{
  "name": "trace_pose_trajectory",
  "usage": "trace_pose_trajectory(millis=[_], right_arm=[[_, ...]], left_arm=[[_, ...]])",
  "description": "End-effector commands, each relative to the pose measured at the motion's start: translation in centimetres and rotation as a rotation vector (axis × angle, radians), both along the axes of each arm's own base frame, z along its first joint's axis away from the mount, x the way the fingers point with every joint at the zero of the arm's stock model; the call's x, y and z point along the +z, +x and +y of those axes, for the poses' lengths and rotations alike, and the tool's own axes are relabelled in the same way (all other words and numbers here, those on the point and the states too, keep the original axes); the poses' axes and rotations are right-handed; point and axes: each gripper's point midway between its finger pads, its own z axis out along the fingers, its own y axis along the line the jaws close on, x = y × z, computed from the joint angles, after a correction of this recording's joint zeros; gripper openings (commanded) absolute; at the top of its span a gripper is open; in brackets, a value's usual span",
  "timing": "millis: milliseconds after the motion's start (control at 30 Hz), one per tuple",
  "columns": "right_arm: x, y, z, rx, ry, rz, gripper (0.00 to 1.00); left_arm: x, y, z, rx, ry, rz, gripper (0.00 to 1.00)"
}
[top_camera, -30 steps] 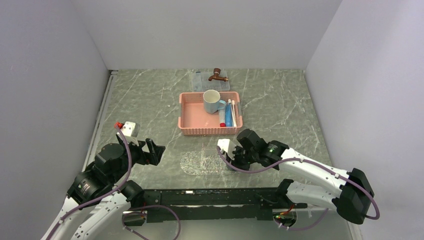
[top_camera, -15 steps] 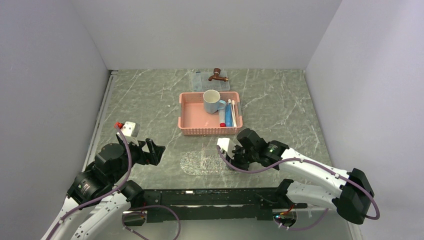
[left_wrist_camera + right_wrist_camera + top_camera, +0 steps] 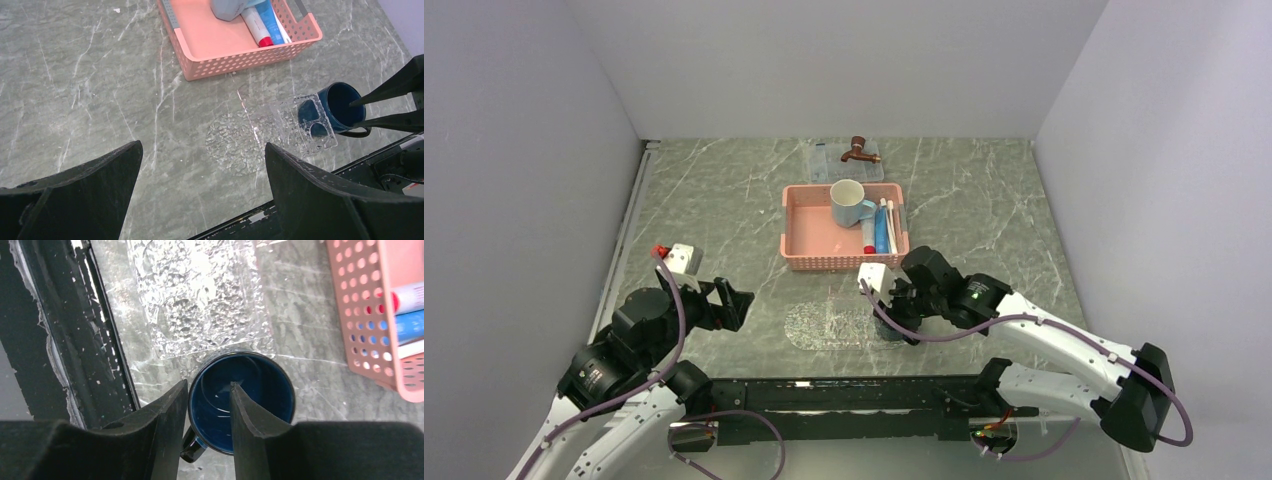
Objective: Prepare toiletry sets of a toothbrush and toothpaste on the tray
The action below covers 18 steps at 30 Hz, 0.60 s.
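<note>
Right gripper [image 3: 210, 385]: the two black wedge-shaped fingers stand apart, straddling the wall of the dark blue mug [image 3: 250, 400] by its handle, one finger outside the rim and one over the glossy interior. I see a gap on each side of the rim and confirm no clamp.

Left gripper [image 3: 202, 150]: the jaws are spread wide over bare table [image 3: 714, 210], a grey-green surface with white marble veining. It holds nothing.

Tray [image 3: 280, 130]: shallow clear plastic with a pebbled, light-catching floor. It lies at the near edge of the table between the two arms, with no toiletries in it. The mug stands at its right end; I cannot tell whether the mug's base sits on the tray or just beside it.

Toothpaste [image 3: 880, 232]: a bright blue soft tube, lying flat along the right side of the pink basket [image 3: 844, 262]. The basket is a rigid rectangle with perforated walls.

Toothbrush [image 3: 890, 222]: slim pale sticks, packed just right of the blue tube against the basket wall.

A red-capped white tube [image 3: 255, 27] lies on the blue tube's other side. A pale round cup [image 3: 847, 202] stands at the basket's far side, close to all three.
</note>
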Motion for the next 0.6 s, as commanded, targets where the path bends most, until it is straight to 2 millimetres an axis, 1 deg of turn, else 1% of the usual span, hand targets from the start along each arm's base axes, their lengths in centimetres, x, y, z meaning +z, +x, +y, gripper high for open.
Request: trace_pose_trajectory(millis=[0, 167, 267, 467, 567], right_arm=[[3.6, 1.5, 0.3, -0.049, 0.048, -0.076, 0.4], [5.9, 3.7, 0.6, -0.129, 0.057, -0.145, 0.42], [7.2, 5.7, 0.7, -0.223, 0.049, -0.175, 0.46], [9.1, 9.5, 0.6, -0.406, 0.017, -0.22, 0.46], [10.2, 11.7, 0.0, -0.531, 0.022, -0.27, 0.47]], left_arm=[[1.0, 0.2, -0.3, -0.017, -0.018, -0.042, 0.99], [1.0, 0.1, -0.3, -0.019, -0.02, -0.044, 0.99], [1.1, 0.1, -0.3, -0.019, -0.022, -0.047, 0.99], [1.0, 0.1, -0.3, -0.019, -0.022, -0.045, 0.99], [0.8, 0.3, -0.4, -0.014, -0.02, -0.033, 0.99]])
